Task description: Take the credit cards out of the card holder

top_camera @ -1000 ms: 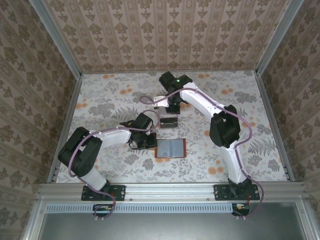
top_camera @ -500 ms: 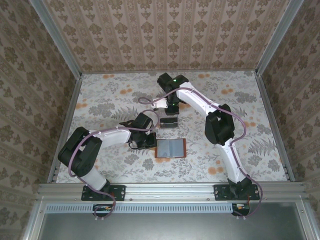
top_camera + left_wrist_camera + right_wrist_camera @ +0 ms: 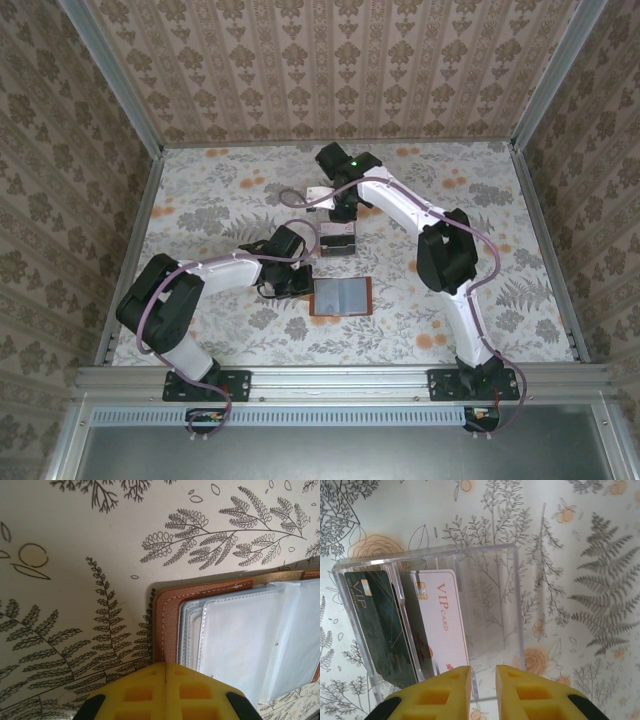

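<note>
The card holder (image 3: 342,296) lies open and flat on the flowered counter (image 3: 220,210), near the middle and a little toward the arms. From the left wrist camera I see its reddish-brown leather border with pale stitching (image 3: 169,611), and inside it the clear plastic sleeves (image 3: 250,630), one over the other.

The left pincer (image 3: 297,282) is low at the left edge of the card holder. Its two yellow fingers (image 3: 145,690) are pressed together with only a thin seam between them, and I see nothing caught in them. The tips are just beside the leather border; I cannot tell if they touch it.

The credit cards (image 3: 415,625) are in a small clear tray (image 3: 518,610), which stands on the counter just beyond the card holder (image 3: 337,240). Three cards lean there side by side in the left part of the tray: a green card (image 3: 372,625) with "VIP" on it, a dark card (image 3: 412,630) mostly covered by its neighbours, and a white card (image 3: 442,617) with red "VIP CARD" letters and a small chip. The right part of the tray shows the flower pattern through it.

The right pincer (image 3: 341,216) hangs over this tray. Its fingers are parted by a narrow gap – in the wrist view (image 3: 483,675) nothing is between them – and the tips are above the near wall of the tray, close to the white card.
</note>
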`<state>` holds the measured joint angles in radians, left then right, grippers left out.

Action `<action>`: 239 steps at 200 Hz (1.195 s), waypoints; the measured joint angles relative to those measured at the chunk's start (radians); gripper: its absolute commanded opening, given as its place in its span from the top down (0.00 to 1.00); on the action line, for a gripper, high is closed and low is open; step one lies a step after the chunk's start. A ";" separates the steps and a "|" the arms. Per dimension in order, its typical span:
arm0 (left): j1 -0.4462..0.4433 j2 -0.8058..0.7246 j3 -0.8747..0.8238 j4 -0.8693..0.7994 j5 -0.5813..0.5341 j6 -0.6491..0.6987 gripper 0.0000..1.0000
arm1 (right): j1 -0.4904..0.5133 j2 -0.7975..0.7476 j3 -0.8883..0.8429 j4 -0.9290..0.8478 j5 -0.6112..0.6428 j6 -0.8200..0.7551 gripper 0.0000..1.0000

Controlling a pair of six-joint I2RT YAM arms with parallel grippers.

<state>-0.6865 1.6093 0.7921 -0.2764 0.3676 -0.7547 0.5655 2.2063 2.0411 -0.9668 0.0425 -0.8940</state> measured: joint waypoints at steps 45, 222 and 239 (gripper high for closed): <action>-0.025 -0.020 -0.029 0.016 0.003 -0.001 0.96 | 0.000 -0.243 -0.253 0.186 0.000 0.213 0.71; -0.053 -0.036 -0.040 0.000 0.000 -0.020 0.96 | 0.018 -0.708 -0.979 0.500 -0.370 1.357 0.79; -0.053 -0.024 -0.029 0.001 0.003 -0.020 0.96 | 0.021 -0.702 -0.996 0.504 -0.424 1.401 0.80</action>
<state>-0.7391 1.5856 0.7631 -0.2756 0.3710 -0.7746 0.5869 1.5047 1.0454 -0.4629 -0.3813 0.5068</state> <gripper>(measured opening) 0.060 0.205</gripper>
